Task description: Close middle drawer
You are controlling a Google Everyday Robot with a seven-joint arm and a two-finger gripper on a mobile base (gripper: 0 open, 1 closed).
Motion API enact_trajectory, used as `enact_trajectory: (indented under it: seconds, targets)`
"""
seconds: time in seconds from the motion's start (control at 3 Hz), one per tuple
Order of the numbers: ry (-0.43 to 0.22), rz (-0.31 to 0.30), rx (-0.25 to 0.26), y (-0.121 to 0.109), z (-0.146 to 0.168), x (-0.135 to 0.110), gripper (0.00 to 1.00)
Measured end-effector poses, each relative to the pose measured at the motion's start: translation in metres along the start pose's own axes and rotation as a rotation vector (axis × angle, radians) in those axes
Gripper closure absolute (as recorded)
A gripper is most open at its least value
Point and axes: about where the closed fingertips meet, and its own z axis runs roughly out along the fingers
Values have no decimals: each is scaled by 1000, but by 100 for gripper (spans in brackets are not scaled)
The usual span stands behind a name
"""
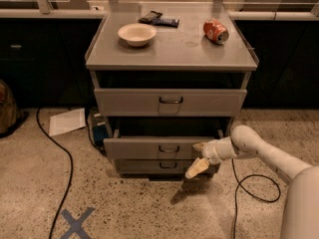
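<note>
The middle drawer [144, 148] is a low grey front with a small dark wire handle [169, 149]. It stands pulled out a little from the grey cabinet [169, 54], with a dark gap above it. My gripper [198, 157] is at the right end of that drawer front, level with it. It is open and holds nothing. One pale finger [199, 146] lies against the front and the other [195, 168] hangs lower, in front of the bottom drawer [149, 166]. My white arm [259, 151] reaches in from the lower right.
The taller top drawer [169, 101] sits above. On the cabinet top are a bowl [136, 34], a red can [215, 31] and a dark packet [158, 19]. On the floor are black cables [65, 173], white paper [67, 121] and a blue tape cross [76, 224].
</note>
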Motion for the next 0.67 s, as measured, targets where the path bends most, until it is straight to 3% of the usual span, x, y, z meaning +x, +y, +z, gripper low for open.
enact_trajectory:
  seconds: [0.33, 0.67]
  targets:
    - [-5, -20, 79, -15, -21, -9, 0]
    - [-5, -20, 79, -15, -21, -9, 0]
